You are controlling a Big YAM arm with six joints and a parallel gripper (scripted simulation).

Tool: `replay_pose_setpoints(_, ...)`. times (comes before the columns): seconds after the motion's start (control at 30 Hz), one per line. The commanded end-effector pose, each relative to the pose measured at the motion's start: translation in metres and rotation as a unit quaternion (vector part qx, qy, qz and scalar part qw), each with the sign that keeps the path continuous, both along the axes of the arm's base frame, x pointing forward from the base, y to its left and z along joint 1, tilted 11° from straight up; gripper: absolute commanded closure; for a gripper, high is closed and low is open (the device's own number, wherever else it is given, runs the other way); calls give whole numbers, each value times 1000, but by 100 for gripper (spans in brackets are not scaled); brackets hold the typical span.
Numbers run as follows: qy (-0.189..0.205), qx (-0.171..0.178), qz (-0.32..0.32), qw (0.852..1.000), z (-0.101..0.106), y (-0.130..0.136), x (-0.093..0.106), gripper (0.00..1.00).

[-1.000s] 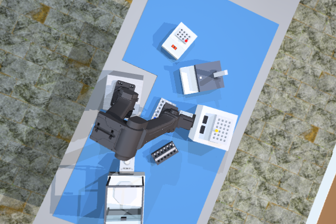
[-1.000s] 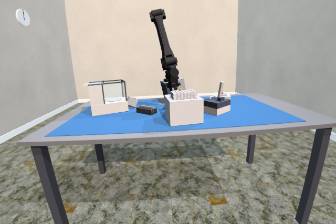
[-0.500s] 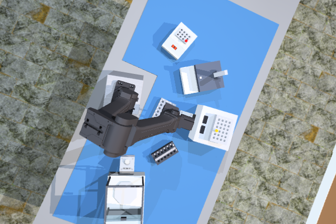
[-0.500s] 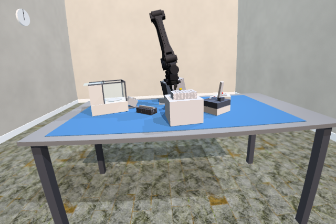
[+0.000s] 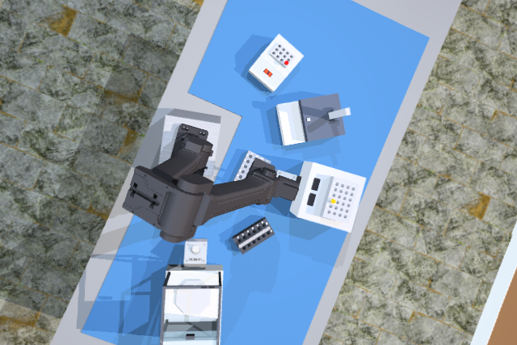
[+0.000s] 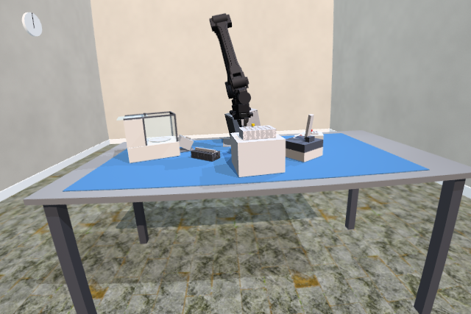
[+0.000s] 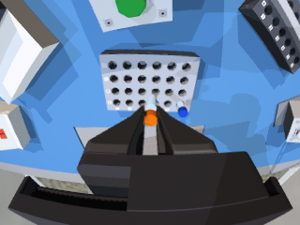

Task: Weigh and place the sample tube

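Note:
My gripper (image 7: pixel 150 111) is shut on tube A (image 7: pixel 152 100), just under its orange cap. The tube's lower end shows over the rack RK (image 5: pixel 249 152) (image 7: pixel 192 73) and looks clear of its holes. A blue-capped tube (image 7: pixel 183 112) stands in the rack's nearest row. The dry block DB (image 5: pixel 257 69) holds a red-capped tube (image 5: pixel 286 62). The balance BAL (image 5: pixel 195 263) (image 6: pixel 151 151) has its door (image 5: pixel 170 336) slid back, open; its pan (image 5: pixel 191 300) (image 6: pixel 160 139) is bare. The SP (image 5: pixel 323 132) (image 6: pixel 300 145) has its lever (image 5: pixel 338 114) (image 6: pixel 309 125) standing up.
A tall white station (image 5: pixel 300 203) (image 6: pixel 260 157) with a yellow-capped tube (image 5: pixel 333 201) (image 6: pixel 252 125) stands beyond the rack. A white plate with a green disc (image 7: pixel 131 4) lies just behind the rack. The black magnet block MG (image 5: pixel 253 235) (image 6: pixel 205 154) stands between the tall station and the balance.

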State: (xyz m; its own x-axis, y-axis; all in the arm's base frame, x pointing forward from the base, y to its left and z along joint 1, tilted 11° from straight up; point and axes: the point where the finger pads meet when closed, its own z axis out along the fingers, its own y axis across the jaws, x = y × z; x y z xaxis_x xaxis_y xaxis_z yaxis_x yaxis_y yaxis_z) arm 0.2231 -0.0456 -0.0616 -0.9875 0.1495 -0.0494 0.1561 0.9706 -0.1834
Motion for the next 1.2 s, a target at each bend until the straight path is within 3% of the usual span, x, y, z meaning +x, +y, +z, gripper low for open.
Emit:
replay_pose_setpoints(0.0,-17,-3,-8,1000,7,-2,20,91)
replay_pose_setpoints(0.87,-17,-3,-8,1000,7,-2,20,91)
replay_pose_setpoints(1.17,-21,-1,1,1000,27,5,23,91)
